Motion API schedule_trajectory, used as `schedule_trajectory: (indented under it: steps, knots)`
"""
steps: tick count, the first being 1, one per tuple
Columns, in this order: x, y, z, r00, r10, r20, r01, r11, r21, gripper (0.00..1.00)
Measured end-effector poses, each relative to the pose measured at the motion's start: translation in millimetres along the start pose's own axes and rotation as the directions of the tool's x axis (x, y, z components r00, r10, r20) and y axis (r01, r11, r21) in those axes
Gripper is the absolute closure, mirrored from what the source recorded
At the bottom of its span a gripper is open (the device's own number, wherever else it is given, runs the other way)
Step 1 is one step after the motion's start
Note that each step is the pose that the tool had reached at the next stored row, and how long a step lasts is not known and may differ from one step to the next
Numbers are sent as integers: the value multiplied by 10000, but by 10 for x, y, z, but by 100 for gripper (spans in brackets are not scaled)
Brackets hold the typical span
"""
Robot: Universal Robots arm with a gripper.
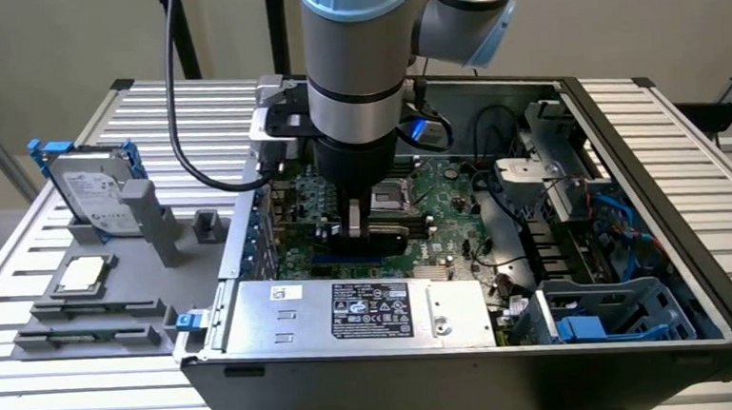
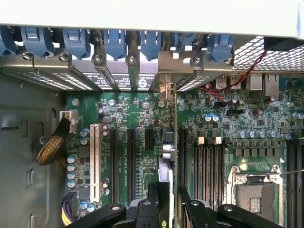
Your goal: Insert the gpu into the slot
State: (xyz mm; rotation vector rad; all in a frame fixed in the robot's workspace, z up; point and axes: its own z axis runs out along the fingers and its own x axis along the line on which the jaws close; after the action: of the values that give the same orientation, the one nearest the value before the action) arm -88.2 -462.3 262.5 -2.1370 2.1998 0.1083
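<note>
Pincer [image 2: 171, 192] clamps the card [image 2: 175, 137] inside the computer case [image 1: 625, 275].
Its fingers are part-open around the card, edge-on over the blue slot [image 1: 344, 261].

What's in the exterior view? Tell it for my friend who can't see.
A robot gripper holds the gpu over the green motherboard inside an open computer case. A hard drive stands at the exterior view's left.
</note>
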Motion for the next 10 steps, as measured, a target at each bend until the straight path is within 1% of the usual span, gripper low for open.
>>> schedule_trajectory:
  steps: [3,10]
  knots:
    - [1,0,5,10000,0,-7,0,10000,-14,74]
    - [1,-1,13,10000,1,-23,-1,10000,-23,74]
